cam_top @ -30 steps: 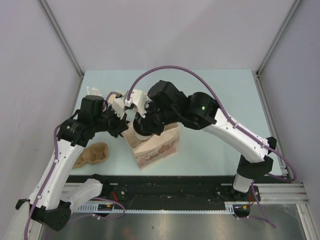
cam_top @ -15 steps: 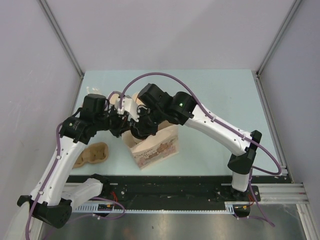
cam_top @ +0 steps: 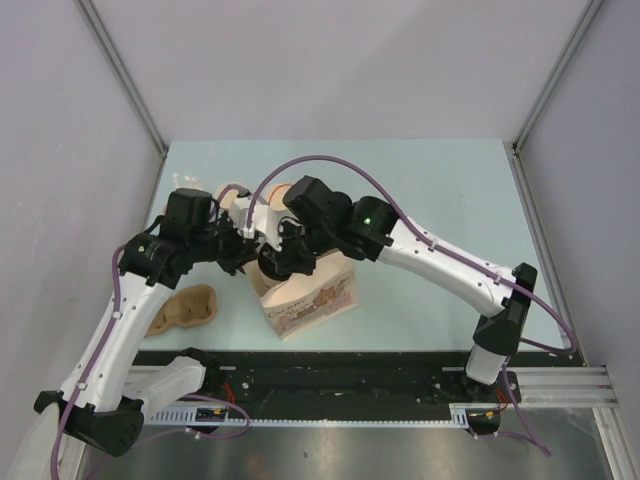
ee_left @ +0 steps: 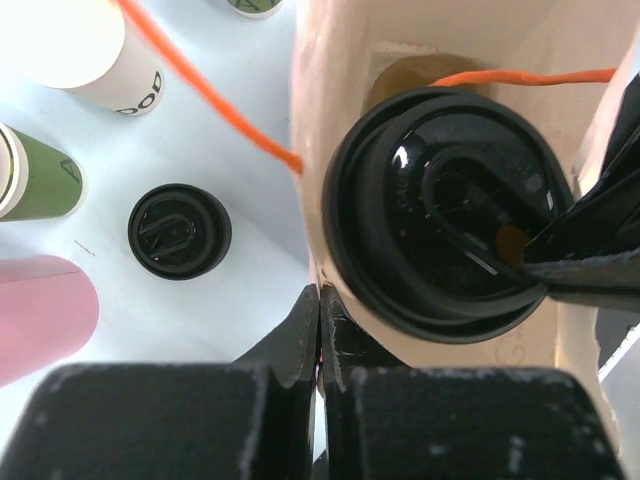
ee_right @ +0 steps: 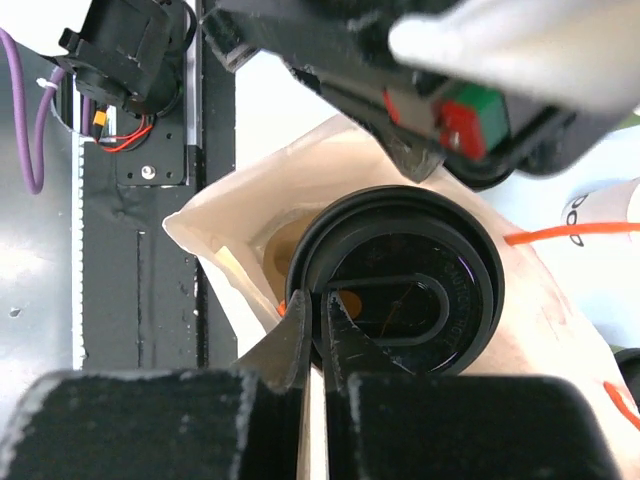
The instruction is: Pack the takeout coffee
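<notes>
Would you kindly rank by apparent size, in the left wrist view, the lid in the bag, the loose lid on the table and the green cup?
1. bagged lid: largest, though nearest the camera.
2-3. loose lid and green cup: unranked; the cup is cropped by the frame edge.

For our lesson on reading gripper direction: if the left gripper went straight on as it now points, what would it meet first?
The paper bag: the left gripper's shut jaws seem to pinch its wall, which runs on ahead. The lidded cup sits just beside that line.
</notes>
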{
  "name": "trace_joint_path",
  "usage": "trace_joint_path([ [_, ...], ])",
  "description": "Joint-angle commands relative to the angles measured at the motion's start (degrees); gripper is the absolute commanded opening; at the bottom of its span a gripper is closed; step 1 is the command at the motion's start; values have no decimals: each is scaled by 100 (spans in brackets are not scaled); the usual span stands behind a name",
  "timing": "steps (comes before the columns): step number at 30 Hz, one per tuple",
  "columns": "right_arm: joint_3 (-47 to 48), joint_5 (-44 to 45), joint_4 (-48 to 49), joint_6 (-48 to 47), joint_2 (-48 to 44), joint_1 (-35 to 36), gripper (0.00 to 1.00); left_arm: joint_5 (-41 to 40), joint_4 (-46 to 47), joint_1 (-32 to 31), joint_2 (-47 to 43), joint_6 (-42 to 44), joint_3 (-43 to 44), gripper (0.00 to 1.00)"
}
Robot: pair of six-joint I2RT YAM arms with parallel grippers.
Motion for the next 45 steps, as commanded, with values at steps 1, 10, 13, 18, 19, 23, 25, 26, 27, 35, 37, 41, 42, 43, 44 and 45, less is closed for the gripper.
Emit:
trace_joint_path([
  [1, -896, -255, 16, 474, -401, -31, 0, 246, 280, 24, -142, -232, 357, 4],
  [10, -862, 237, -71, 1423, -472, 74, 0, 492, 350, 24, -63, -153, 313, 0],
  [13, -818, 404, -63, 2123, -481, 57, 0, 668, 394, 24, -46, -197, 313, 0],
  [18, -756, 694, 437, 3215, -516, 48, 0, 993, 421, 15, -63, -171, 295, 1],
  [19, -791, 755, 717, 3443, -534, 13, 0, 1054, 429, 15, -72, -144, 278, 0],
  [23, -800, 993, 1009, 3717, -525, -40, 0, 1108, 456, 6, -107, -91, 251, 0],
  [25, -905, 1150, 1053, 3787, -455, -40, 0, 1134, 465, -3, -125, -74, 269, 1],
  [26, -984, 1186, 1054, 3884, -446, -40, 0, 1143, 473, -11, -125, -65, 295, 0],
  [27, -1063, 1248, 1097, 3945, -411, -32, 0, 1151, 465, -12, -125, -56, 313, 1],
  [35, -1836, 1837, 1220, 4464, -499, 408, 0, 958, 509, -20, -37, -135, 409, 0],
  [37, -1846, 2152, 1055, 4473, -455, 513, 0, 976, 526, -20, -11, -153, 401, 1],
  [41, -1767, 2417, 711, 4508, -524, 619, 0, 923, 526, -20, -19, -179, 479, 0],
  [42, -1872, 2478, 728, 4561, -586, 628, 0, 932, 526, -12, -28, -179, 506, 1],
  [43, -1907, 2505, 720, 4579, -717, 628, 0, 932, 526, -20, -11, -197, 558, 0],
  [44, -1934, 2549, 694, 4596, -771, 628, 0, 932, 535, -12, -10, -214, 576, 0],
  [45, -1969, 2619, 606, 4596, -815, 628, 0, 958, 535, -12, 7, -223, 594, 0],
])
